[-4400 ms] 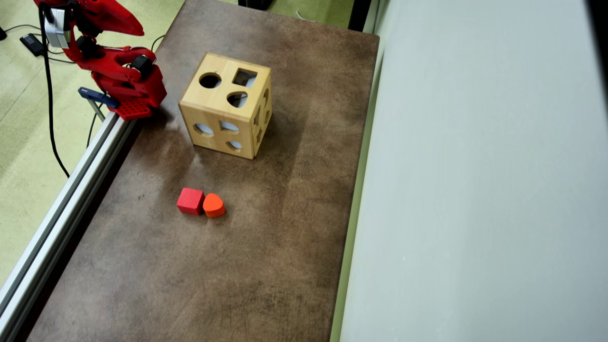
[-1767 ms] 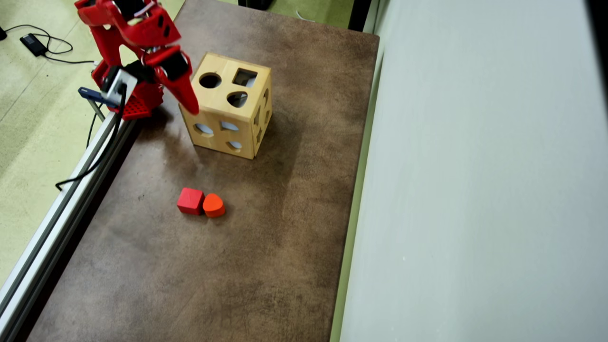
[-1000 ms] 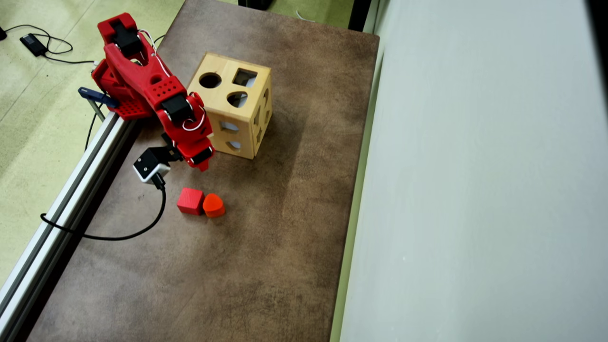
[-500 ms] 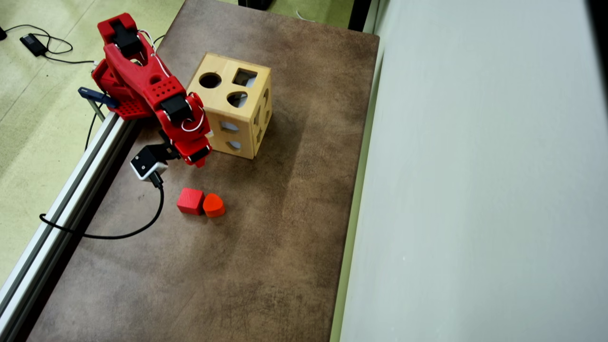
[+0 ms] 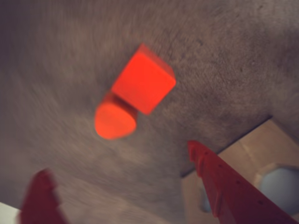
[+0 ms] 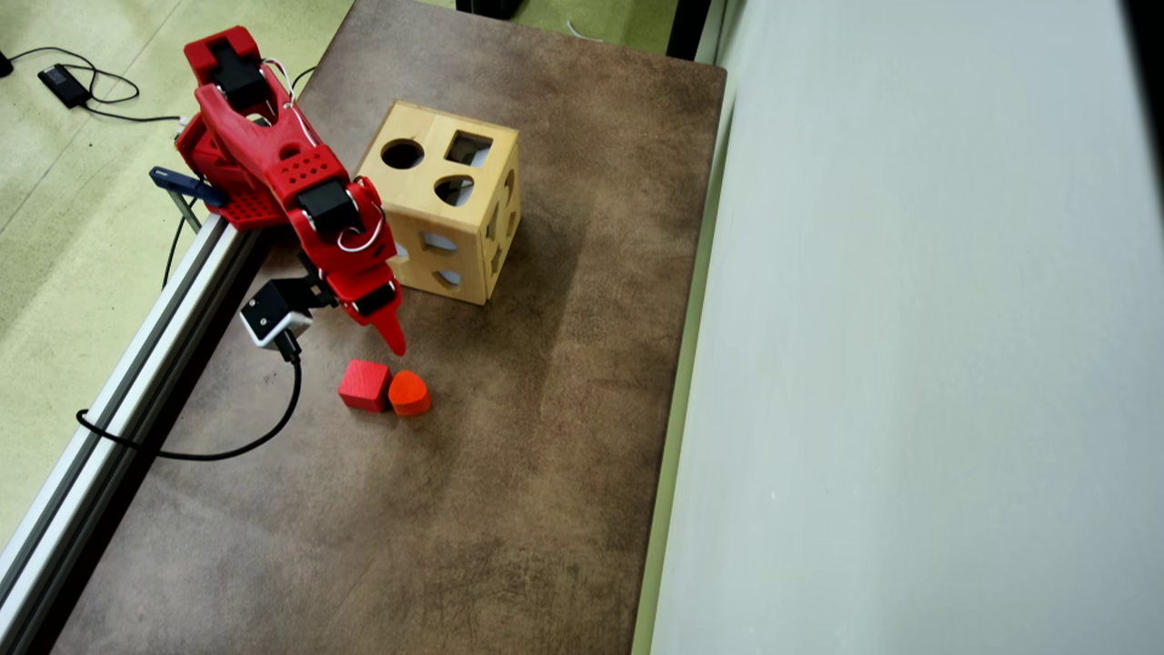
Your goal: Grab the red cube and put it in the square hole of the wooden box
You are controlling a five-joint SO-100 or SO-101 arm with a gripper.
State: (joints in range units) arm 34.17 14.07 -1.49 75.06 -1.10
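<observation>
The red cube (image 6: 365, 385) lies on the brown table, touching the orange rounded block (image 6: 409, 393) on its right in the overhead view. In the wrist view the cube (image 5: 144, 79) is upper middle, with the orange block (image 5: 115, 120) just below it. My gripper (image 6: 389, 340) hovers just above the cube in the overhead view. In the wrist view it (image 5: 117, 158) is open and empty, with its fingers wide apart. The wooden box (image 6: 441, 214) stands beside the arm. Its top face has the square hole (image 6: 468, 148) next to a round hole (image 6: 402, 154). A box corner (image 5: 252, 154) shows at the wrist view's lower right.
An aluminium rail (image 6: 136, 364) runs along the table's left edge. The wrist camera's black cable (image 6: 273, 428) loops over the table left of the cube. A pale grey surface (image 6: 909, 364) borders the table on the right.
</observation>
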